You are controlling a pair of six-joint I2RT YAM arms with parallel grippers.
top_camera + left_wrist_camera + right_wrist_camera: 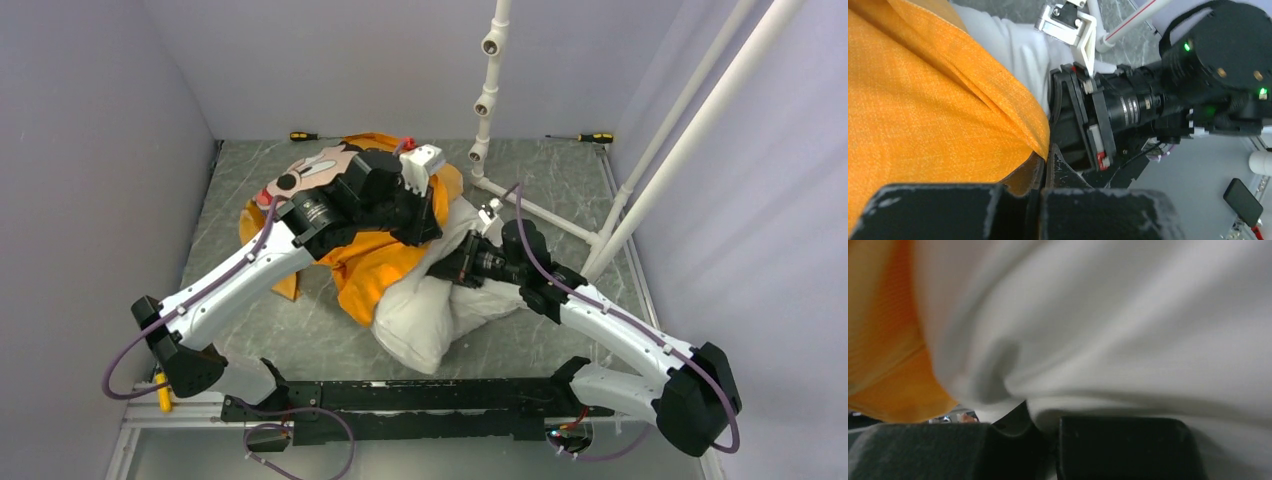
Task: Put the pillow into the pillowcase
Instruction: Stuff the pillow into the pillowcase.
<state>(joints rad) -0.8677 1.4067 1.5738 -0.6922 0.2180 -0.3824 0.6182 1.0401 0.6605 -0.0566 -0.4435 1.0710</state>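
From above, the pillow (430, 310) is lying on the bench (300, 340), its far end covered by the pillowcase (375, 270). The left gripper (425, 228) is hanging over that end and the right gripper (452, 268) is pressing into the pillow's right flank.

In the left wrist view, the left gripper (1041, 172) is clamping shut on the pillowcase (938, 110) hem, just beside the pillow (1013, 55).

In the right wrist view, the right gripper (1040, 422) is pinching a pucker of the pillow (1123, 330), its jaws almost together.

The right gripper is holding only a thin fold, so a push may slip, or it may drag the hem along with the pillow.
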